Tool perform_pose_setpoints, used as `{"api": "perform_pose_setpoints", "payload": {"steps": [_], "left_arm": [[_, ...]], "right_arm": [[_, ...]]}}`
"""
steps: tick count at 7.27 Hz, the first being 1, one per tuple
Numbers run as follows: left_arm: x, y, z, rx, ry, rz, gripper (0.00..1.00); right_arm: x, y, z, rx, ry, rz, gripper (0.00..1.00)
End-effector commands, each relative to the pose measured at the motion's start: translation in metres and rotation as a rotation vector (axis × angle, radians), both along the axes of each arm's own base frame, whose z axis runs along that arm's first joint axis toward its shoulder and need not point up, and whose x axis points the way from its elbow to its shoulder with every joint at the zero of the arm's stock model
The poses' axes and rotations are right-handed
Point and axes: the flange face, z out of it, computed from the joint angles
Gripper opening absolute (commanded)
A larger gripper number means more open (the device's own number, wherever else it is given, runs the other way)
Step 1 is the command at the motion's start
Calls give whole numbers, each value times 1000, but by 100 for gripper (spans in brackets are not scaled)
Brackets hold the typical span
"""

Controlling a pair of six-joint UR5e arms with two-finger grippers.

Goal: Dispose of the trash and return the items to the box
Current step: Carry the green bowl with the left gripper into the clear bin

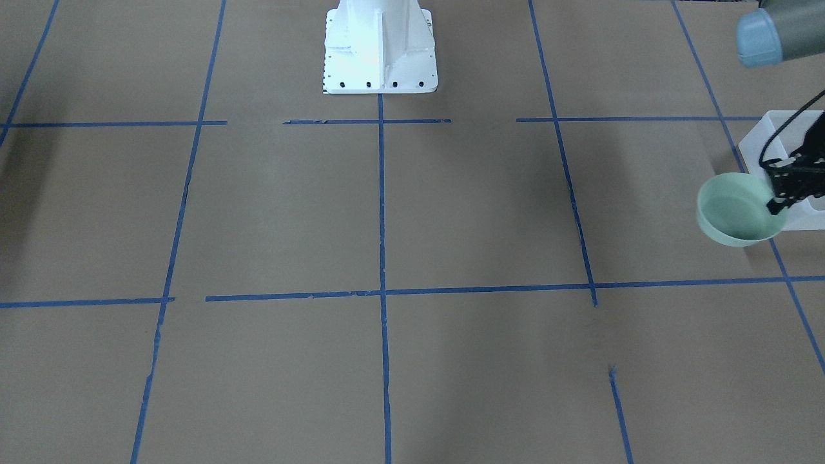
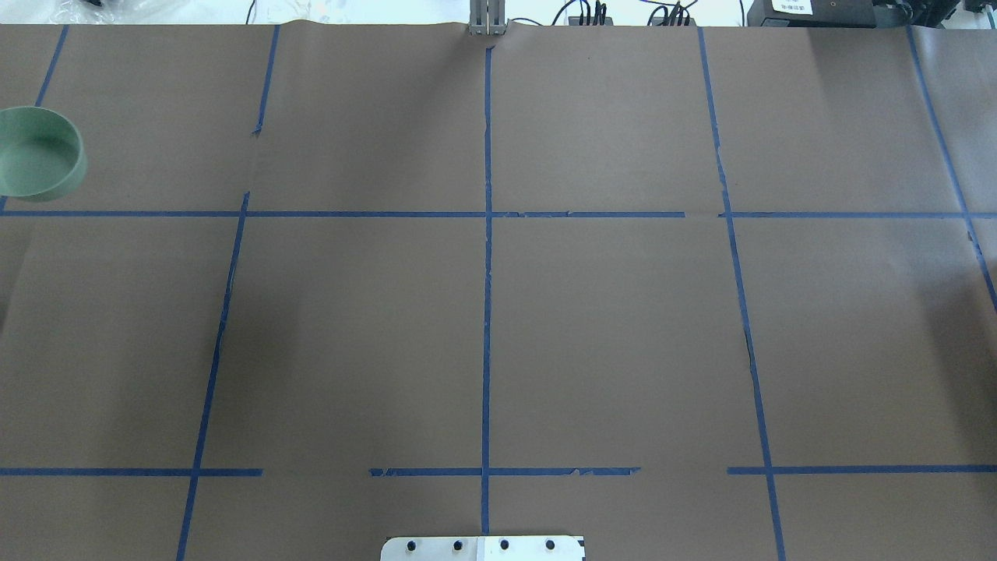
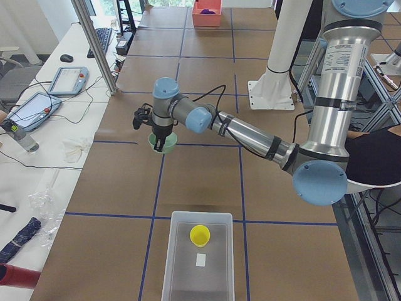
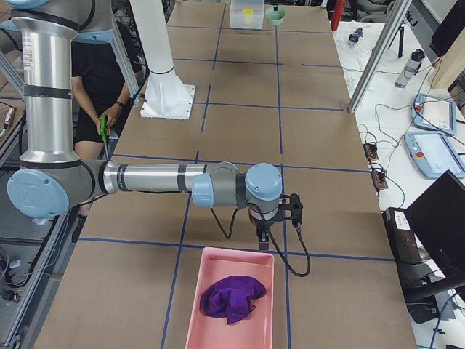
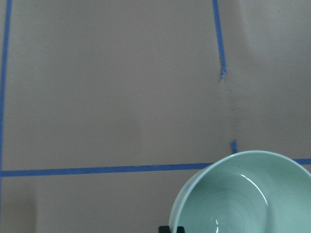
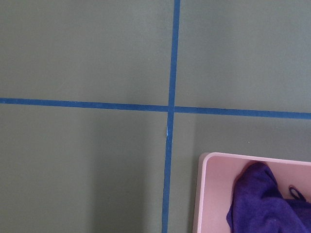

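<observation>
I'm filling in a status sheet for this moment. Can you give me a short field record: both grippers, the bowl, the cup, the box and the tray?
left gripper: shut on the rim of the pale green bowl
pale green bowl: empty, outside the box
yellow cup: already inside the box
right gripper: at the far edge of the pink tray; open or shut cannot be told
purple cloth: bunched up in the pink tray
left to do: bowl not yet in the box
</observation>
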Motion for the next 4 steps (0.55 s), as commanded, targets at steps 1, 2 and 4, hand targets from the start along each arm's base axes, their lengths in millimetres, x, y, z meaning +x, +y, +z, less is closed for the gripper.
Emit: {"api": "perform_pose_setpoints", "payload": {"steps": [1, 2, 4], "left_arm": [[-95, 3, 97, 5, -97, 59, 0], [-136, 11, 149, -16, -123, 91, 0], [-195, 37, 211, -49, -192, 110, 0]], "right_arm": [[0, 0, -2, 5, -1, -1, 100], [0, 0, -3, 6, -3, 0, 100], [-1, -1, -5, 8, -13, -2, 100]]}}
